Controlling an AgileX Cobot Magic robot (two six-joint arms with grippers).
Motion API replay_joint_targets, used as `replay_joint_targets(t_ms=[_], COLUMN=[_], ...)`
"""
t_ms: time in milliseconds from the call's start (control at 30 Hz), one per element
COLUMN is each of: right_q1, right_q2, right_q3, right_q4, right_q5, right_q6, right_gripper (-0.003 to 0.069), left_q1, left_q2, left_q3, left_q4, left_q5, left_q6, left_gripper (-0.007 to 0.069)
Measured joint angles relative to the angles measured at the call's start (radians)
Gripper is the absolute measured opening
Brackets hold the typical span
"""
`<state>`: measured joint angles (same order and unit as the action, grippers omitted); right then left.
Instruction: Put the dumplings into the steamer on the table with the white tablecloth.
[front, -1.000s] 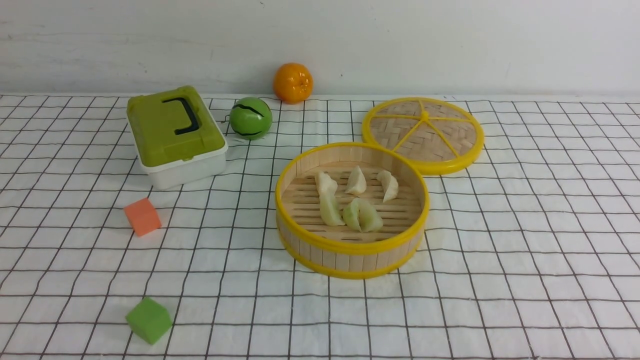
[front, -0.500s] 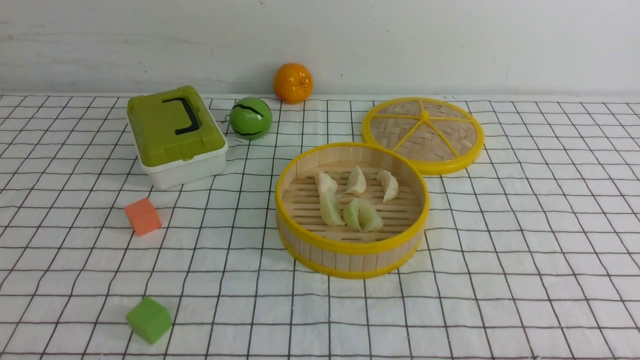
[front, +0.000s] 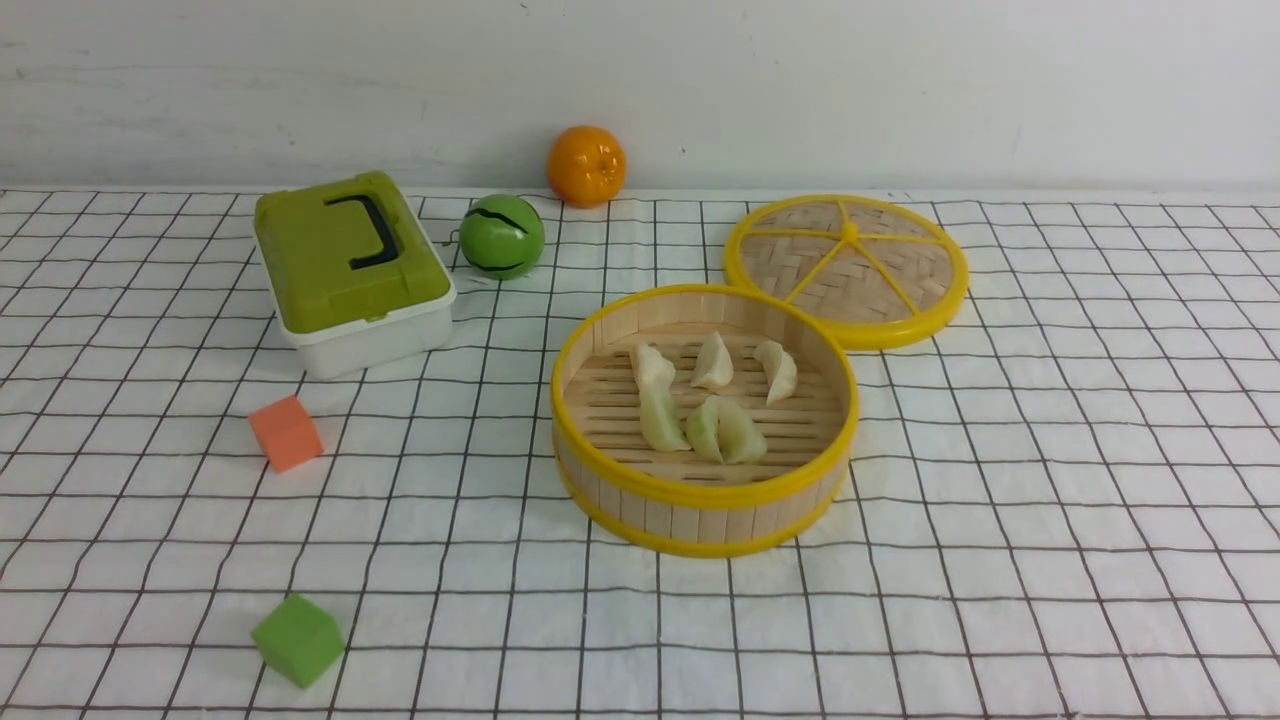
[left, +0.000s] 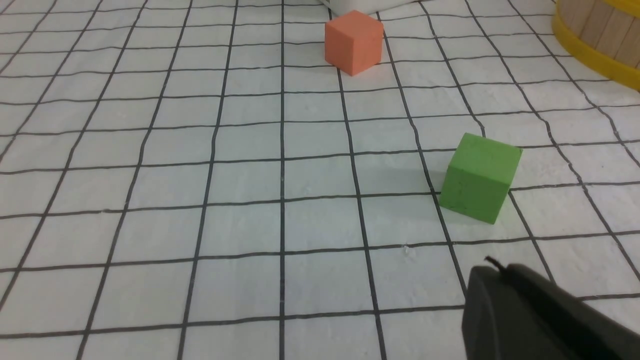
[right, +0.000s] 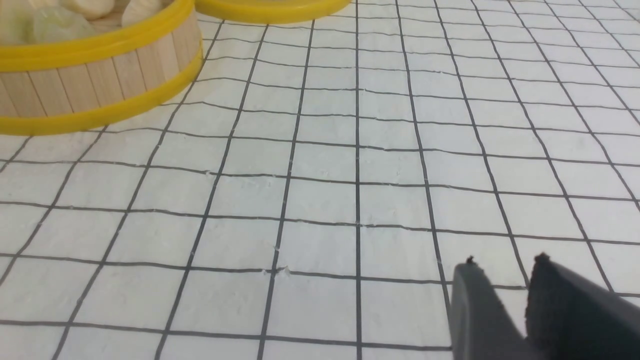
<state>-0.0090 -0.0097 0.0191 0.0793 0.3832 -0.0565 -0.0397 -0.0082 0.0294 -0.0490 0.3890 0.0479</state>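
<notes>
Bamboo slats and yellow rims are making up the steamer (front: 700, 420), which is sitting open on the white tablecloth (front: 1050, 480) covering the worktop (front: 1000, 620). Dumplings (front: 705, 395) are lying on its slatted floor, five of them countable in the front view, two of the greener ones touching each other near the middle. Just behind the steamer on the right, a flat woven lid (front: 846, 268) with yellow spokes is resting with its rim beside the steamer's rim. To the left, a green-lidded box (front: 350, 270) is standing near a green ball (front: 501, 236), with an orange (front: 586, 165) further back by the wall. An orange cube (front: 286, 432) and a green cube (front: 297, 640) are lying well apart on the cloth. Neither arm is showing in the front view. The left gripper (left: 505, 280) is hovering near the green cube with its jaws pressed together, holding nothing. The right gripper (right: 505, 272) is hanging over bare cloth away from the steamer, its fingertips (right: 470, 285) standing slightly parted with a narrow gap and nothing between them.
</notes>
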Motion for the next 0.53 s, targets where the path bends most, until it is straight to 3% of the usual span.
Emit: replay_joint_targets(t_ms=[533], right_q1=[0.000], right_q2=[0.000], right_q3=[0.000], right_q4=[0.000], right_q5=[0.000], right_q6=[0.000], right_gripper=[0.0197], left_q1=[0.000], left_q2=[0.000], left_q3=[0.000], left_q4=[0.000], left_q5=[0.000], left_q6=[0.000], left_gripper=[-0.0012])
